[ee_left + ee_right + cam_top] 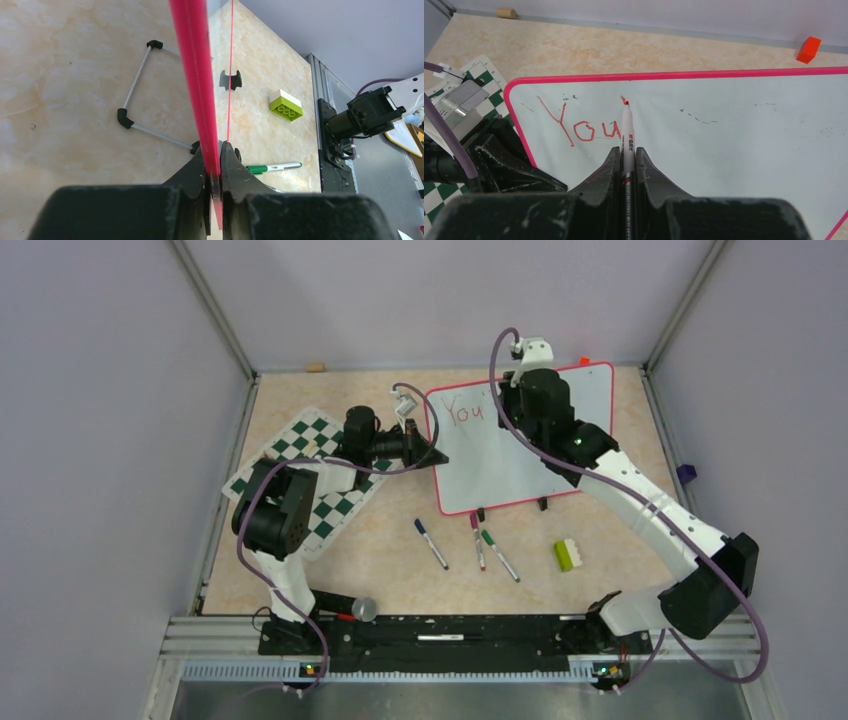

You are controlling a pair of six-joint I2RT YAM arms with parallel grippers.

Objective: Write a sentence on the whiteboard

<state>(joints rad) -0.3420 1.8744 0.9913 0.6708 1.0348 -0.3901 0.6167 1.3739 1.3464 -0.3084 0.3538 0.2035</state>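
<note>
I see the whiteboard (480, 470) on the far middle of the desk (390, 570), its long axis running left to right and its face tilted toward the arms. It is a glossy white panel with rounded corners and a thin pink-red frame. From the left wrist view its edge looks like a narrow, hard strip.

My left gripper (214, 150) is closed on the left edge of the frame, one finger on each side, so I judge that this arm steadies the board. My right gripper (626, 152) is clamped on a red marker (626, 131), a slim white barrel that points away from the wrist toward the top of the board. Its tip seems to touch the surface, where a short red stroke begins.

The relation that matters is this: the word "You" (576, 127) stands in the upper left corner, the tip is just to the right of its last letter, and the free white area lies further right along the long axis. So I judge that the next letters must go rightward, and the right arm is the one in place for them. The smooth surface gives little friction, so I would press lightly.

A green-and-white chess mat (320, 470) lies left of the board, partly under the left arm.
</note>
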